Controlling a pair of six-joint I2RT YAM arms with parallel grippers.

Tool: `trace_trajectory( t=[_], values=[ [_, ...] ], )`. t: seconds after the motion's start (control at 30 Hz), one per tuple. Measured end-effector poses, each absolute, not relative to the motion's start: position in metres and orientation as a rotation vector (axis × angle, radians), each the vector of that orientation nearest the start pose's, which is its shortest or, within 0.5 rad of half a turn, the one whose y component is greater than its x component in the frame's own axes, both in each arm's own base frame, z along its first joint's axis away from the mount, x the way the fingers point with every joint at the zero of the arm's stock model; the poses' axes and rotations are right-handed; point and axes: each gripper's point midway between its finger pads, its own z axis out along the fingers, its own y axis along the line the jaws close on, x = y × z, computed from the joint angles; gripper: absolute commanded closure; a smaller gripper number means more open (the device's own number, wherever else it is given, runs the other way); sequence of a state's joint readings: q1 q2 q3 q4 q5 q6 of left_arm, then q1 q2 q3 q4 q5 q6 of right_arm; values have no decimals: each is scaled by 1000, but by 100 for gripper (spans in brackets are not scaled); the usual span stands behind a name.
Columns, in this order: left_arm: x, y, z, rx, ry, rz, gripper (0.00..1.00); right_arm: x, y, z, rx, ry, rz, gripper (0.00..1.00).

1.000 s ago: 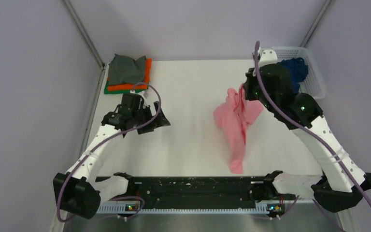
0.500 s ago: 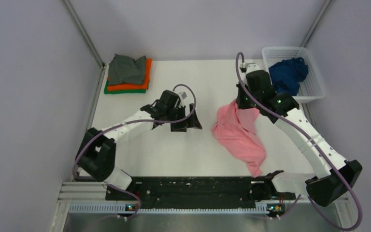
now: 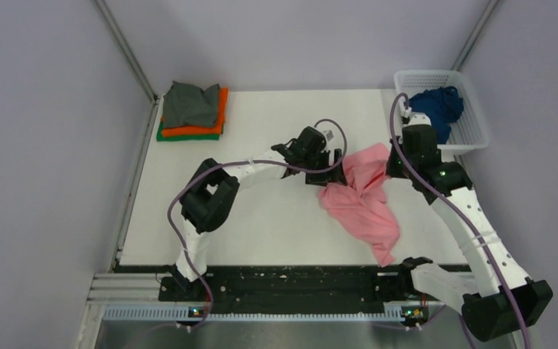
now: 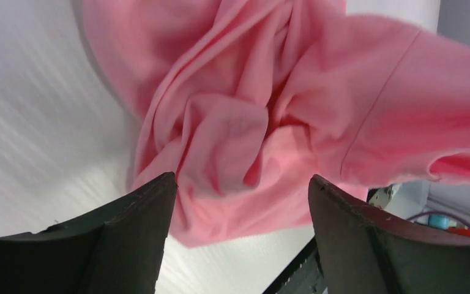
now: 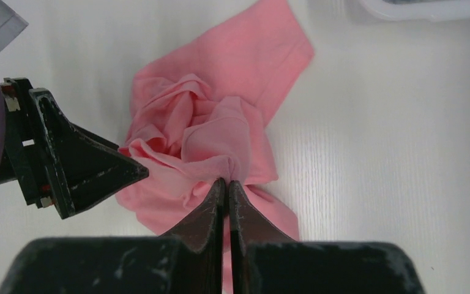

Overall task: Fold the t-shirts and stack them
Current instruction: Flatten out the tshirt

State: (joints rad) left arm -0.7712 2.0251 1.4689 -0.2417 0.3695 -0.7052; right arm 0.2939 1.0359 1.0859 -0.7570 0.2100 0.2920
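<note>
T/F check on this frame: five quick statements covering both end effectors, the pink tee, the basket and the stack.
1. The right end effector is shut on the pink t-shirt. True.
2. The left end effector grips that shirt too. False: its jaws are open, nothing clamped.
3. The dark blue t-shirt lies in the white basket. True.
4. The folded stack is topped by a blue shirt. False: the grey t-shirt is on top.
5. The pink t-shirt is folded flat. False: it lies crumpled on the table.
</note>
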Motion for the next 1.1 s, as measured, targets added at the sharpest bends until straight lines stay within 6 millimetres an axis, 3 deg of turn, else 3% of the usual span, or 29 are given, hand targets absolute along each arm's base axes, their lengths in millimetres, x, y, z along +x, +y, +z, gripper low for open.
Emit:
trace_trajectory(
  t=[0.1,0.17,0.27,0.43,0.57,0.63,0.7,0.8,0.87,0.9,0.97,1.1],
  values=[
    [320,-434,88,293,2563,-1039,36,281,50,219,140,2256,55,100],
    [328,-441,85,306,2546,-1009,55,278,47,217,149,2258,49,100],
    [332,-445,73,317,2562,-972,100,277,45,217,158,2259,44,100],
    [326,-436,55,324,2626,-898,100,277,39,218,178,2253,23,100],
    [328,-414,76,296,2577,-809,100,279,20,222,242,2223,-60,100],
    [330,-392,109,254,2511,-768,100,280,7,231,287,2191,-115,100],
    [341,-362,162,185,2387,-738,100,284,-2,248,323,2136,-149,100],
    [362,-300,270,56,2107,-688,100,289,-12,291,366,2005,-164,100],
    [364,-248,343,-38,1902,-638,100,290,-17,322,379,1918,-162,100],
    [359,-222,377,-81,1806,-613,100,289,-19,341,385,1862,-157,100],
    [343,-182,426,-135,1668,-569,100,286,-22,381,390,1749,-135,100],
    [315,-132,494,-190,1485,-486,100,276,-24,448,378,1564,-89,100]
  ],
)
